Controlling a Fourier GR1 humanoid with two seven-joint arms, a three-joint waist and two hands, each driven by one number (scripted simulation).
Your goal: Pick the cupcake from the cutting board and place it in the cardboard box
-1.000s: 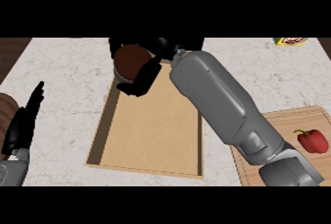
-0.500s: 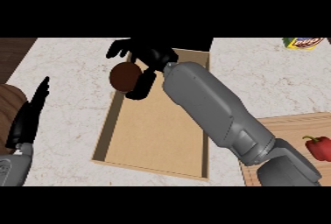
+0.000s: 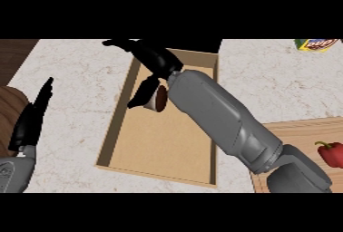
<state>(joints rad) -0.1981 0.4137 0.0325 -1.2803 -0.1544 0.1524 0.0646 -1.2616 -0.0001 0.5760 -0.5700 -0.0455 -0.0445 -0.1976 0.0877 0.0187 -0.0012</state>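
The cupcake (image 3: 161,99), dark brown with a pale base, lies inside the cardboard box (image 3: 109,146) near its far end, partly hidden by my right thumb. My right hand (image 3: 153,60) hovers over the box's far end with its fingers spread open. Its thumb (image 3: 143,94) hangs down just left of the cupcake; I cannot tell whether they touch. The wooden cutting board (image 3: 301,132) shows at the right edge. At the left edge my left hand (image 3: 32,118) rests open with its fingers pointing up.
A red bell pepper (image 3: 331,153) lies on the cutting board. A yellow snack bag (image 3: 316,44) sits at the far right corner of the counter. A dark wooden surface (image 3: 9,105) shows at the left edge.
My right hand has uncurled from the cupcake and spread its fingers. The cupcake has gone from the hand down into the far end of the box. The left hand has stayed still.
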